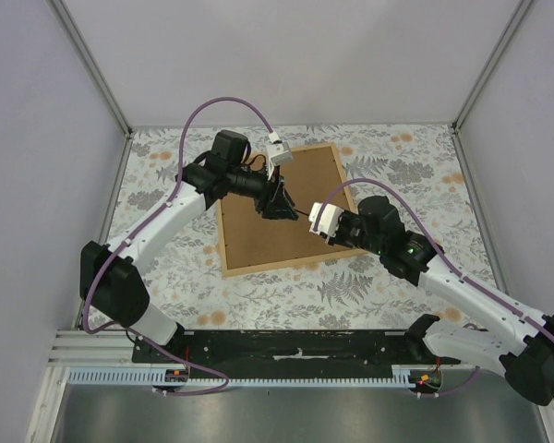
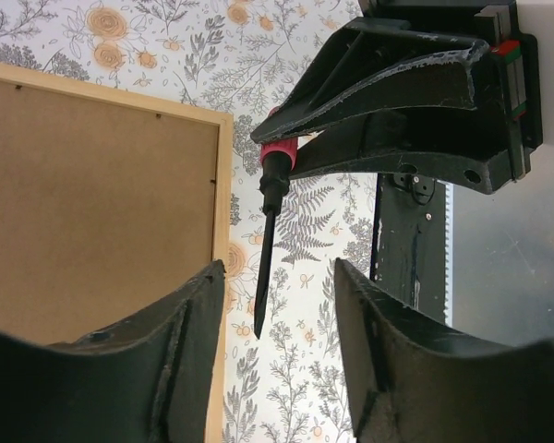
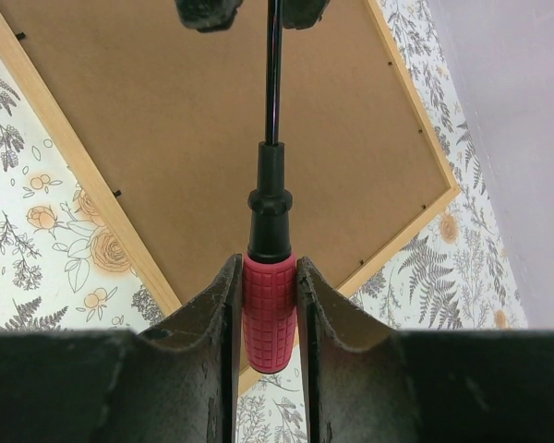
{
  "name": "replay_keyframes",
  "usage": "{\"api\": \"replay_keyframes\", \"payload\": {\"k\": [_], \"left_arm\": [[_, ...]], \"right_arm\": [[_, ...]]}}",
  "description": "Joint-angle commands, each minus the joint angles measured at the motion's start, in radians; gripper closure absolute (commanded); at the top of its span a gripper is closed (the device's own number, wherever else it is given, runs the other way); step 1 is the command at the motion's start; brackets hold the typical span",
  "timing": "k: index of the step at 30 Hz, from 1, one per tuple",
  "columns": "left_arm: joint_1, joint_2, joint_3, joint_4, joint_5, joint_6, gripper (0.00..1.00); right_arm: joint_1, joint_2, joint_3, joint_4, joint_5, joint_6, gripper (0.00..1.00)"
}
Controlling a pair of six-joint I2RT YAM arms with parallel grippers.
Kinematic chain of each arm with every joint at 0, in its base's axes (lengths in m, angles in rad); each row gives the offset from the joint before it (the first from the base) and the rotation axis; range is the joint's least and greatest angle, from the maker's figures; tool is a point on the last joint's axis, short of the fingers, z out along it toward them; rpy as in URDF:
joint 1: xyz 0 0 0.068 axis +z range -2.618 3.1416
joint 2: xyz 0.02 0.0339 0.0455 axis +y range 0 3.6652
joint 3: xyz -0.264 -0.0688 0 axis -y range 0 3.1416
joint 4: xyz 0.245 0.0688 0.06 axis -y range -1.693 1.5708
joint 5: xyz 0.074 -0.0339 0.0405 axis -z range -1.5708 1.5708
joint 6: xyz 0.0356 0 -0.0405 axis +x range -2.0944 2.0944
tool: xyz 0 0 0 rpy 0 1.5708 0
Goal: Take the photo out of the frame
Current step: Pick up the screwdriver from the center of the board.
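Note:
The frame (image 1: 258,242) lies face down on the floral cloth, its brown back board up and its tan wooden edge around it; it also shows in the left wrist view (image 2: 92,203) and the right wrist view (image 3: 166,111). The photo is hidden under the board. My right gripper (image 1: 316,220) (image 3: 268,268) is shut on the red handle of a screwdriver (image 3: 270,314) (image 2: 268,231), whose black shaft points over the board towards my left gripper (image 1: 279,208) (image 2: 279,269). The left gripper is open and empty, with the screwdriver tip between its fingers, above the middle of the board.
The floral cloth (image 1: 166,268) covers the table around the frame. A black base rail (image 1: 286,343) runs along the near edge. Grey walls and metal posts (image 1: 92,69) close in the back and sides. Small clips (image 3: 117,193) sit along the frame's inner edge.

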Motion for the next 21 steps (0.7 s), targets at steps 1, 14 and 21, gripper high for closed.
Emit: {"api": "replay_keyframes", "payload": {"k": [1,14,21], "left_arm": [[-0.006,-0.002,0.037,0.01,0.033,-0.016,0.46],[-0.014,-0.003,0.029,0.004,0.002,-0.002,0.98],[-0.006,-0.011,0.083,-0.059,0.03,0.053,0.98]], "right_arm": [[0.009,-0.024,0.001,0.058,0.013,-0.008,1.0],[0.009,-0.032,0.001,0.065,0.008,-0.003,1.0],[-0.006,-0.118,0.018,0.054,-0.065,0.008,0.09]]}}
